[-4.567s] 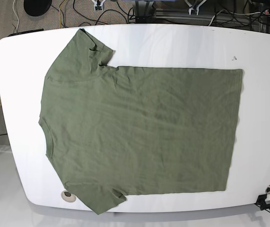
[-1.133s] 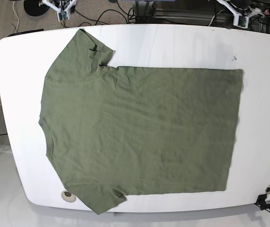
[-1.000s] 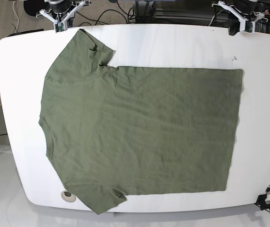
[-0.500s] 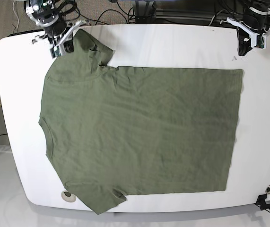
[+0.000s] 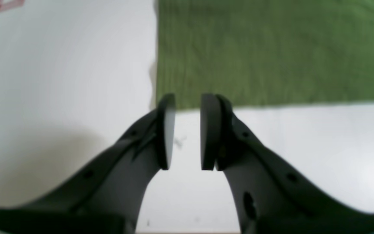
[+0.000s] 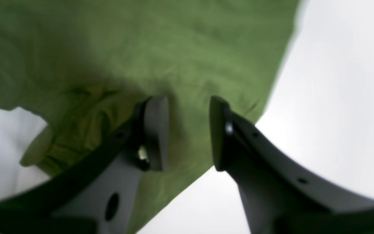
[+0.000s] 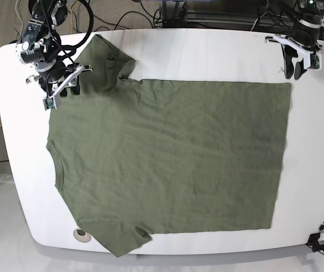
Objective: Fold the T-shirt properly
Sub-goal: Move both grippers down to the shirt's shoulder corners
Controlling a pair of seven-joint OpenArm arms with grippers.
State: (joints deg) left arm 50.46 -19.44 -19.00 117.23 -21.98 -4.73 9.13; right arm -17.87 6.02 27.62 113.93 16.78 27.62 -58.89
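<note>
A large plain olive-green short-sleeved cotton T-shirt lies spread flat on the white rounded worktop. In the base view its neck opening faces that view's left edge and its straight hem runs along the right side. One sleeve points toward the far left corner of the worktop, the other toward the near edge.

The right hand hangs over the far sleeve and shoulder area. In the right wrist view its two dark fingers stand apart with green cloth showing between them, above a rumpled patch near the sleeve edge; nothing is pinched, and whether the tips touch the fabric cannot be told.

The left hand sits above bare worktop just beyond the far hem corner of the T-shirt. In the left wrist view its fingers are parted by a narrow gap, empty, with the corner of the cloth just ahead of the tips.
</note>
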